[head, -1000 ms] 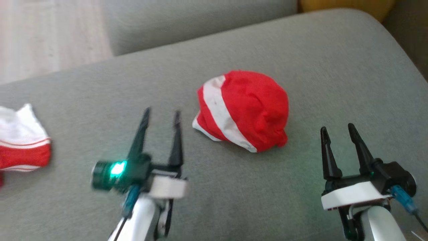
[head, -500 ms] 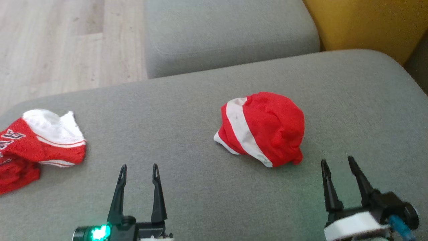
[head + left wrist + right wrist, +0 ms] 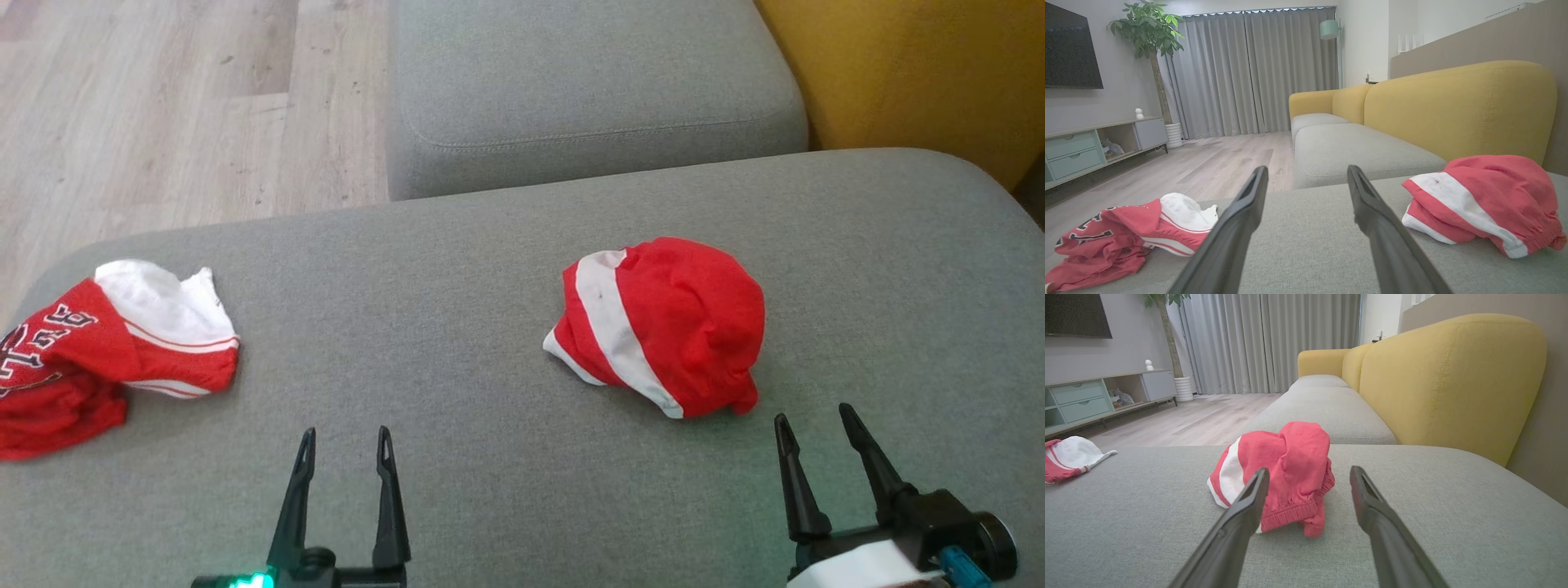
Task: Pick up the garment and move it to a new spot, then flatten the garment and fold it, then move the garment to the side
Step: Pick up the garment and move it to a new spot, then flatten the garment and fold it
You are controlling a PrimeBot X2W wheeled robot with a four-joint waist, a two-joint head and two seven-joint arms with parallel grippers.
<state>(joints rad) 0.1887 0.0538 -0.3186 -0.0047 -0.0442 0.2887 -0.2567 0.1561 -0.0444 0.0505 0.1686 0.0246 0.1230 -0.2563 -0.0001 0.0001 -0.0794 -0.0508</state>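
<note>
The garment (image 3: 678,327) is a red bundle with a white stripe, bunched up on the grey sofa seat (image 3: 457,310), right of centre. It lies to the right in the left wrist view (image 3: 1494,196) and straight ahead in the right wrist view (image 3: 1290,465). My left gripper (image 3: 343,433) hovers open near the seat's front edge, well left of the garment, nothing between its fingers (image 3: 1307,169). My right gripper (image 3: 813,412) stands open just short of the garment's near right corner, apart from it (image 3: 1309,470).
A second red-and-white jersey (image 3: 122,343) lies crumpled at the seat's left end (image 3: 1126,232). Beyond the seat is another grey cushion (image 3: 588,90), with a yellow backrest (image 3: 914,73) at the right and wooden floor (image 3: 163,106) at the left.
The head view has shifted, so the whole scene sits differently. Relative to the garment, my left gripper has drawn back toward the seat's front edge. Both grippers stay open.
</note>
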